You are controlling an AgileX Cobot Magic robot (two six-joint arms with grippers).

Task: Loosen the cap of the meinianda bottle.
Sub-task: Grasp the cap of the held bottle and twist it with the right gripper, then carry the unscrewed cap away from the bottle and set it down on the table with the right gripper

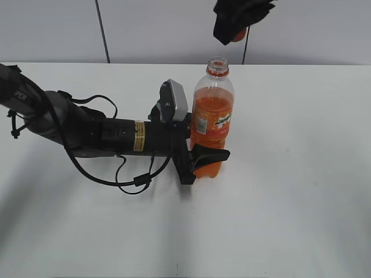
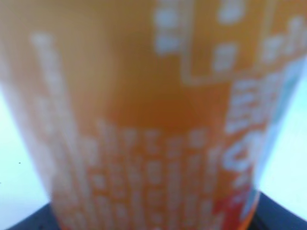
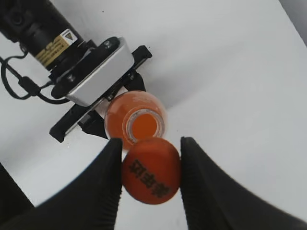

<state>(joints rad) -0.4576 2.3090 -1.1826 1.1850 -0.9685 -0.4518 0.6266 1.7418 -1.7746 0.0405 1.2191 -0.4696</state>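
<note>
1. Exterior view: bottle (image 1: 212,124) upright mid-desk (image 1: 301,174), neck open, no cap on it. Left claw (image 1: 207,157) clamped around bottle's lower body, reaching in from 9 o'clock. Right claw (image 1: 239,20) hangs above, at 1 o'clock of the neck, with a bit of orange, the cap (image 1: 239,35), showing beneath it.
2. Left wrist view: blurred label of bottle (image 2: 158,124) fills the frame; dark claw parts only at the lower corners. Grip itself not readable here.
3. Right wrist view: cap (image 3: 151,171) pinched between the right claw's (image 3: 150,178) dark fingers (image 3: 103,184), print up, clear of the open neck, which lies at 12 o'clock of it. Bottle (image 3: 135,118) seen from above, left claw (image 3: 98,117) at its 10 to 11 o'clock.
4. Judgement: cap is fully off, so loosening looks done. Keep the left hold firm and the bottle upright; keep the cap level, avoid knocking the neck, or drink could spill.
</note>
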